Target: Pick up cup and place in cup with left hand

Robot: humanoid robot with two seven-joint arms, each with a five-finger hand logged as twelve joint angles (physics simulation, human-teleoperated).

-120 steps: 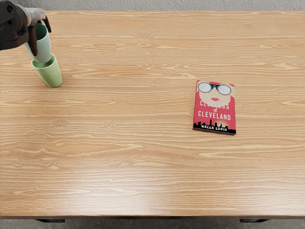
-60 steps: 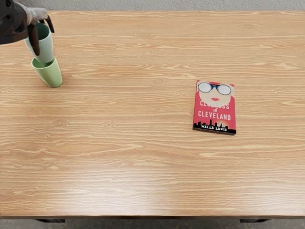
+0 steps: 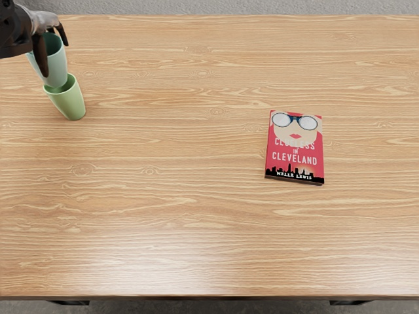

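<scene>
In the head view, the left hand and the pale blue-green cup have been shifted slightly toward the picture's left edge since the earlier frame, while the light green cup and the book have been left where they were.

The pale cup is clamped by the left hand at the picture's upper left: the thumb is laid down along the outer wall, and the other visible fingers are curled down at the far side of the rim. The cup is held mouth up and a little tilted, above the table. Its lower end is seen overlapping the mouth of the green cup, whose rim is partly covered by it; whether the base has been brought inside that rim or is only held over it cannot be told.

The green cup is stood on the table with its mouth up. The red book is laid flat, well apart from both cups, right of the table's middle, with its cover turned up; round dark-rimmed glasses and the words "CLUELESS IN CLEVELAND" are printed on it.
</scene>
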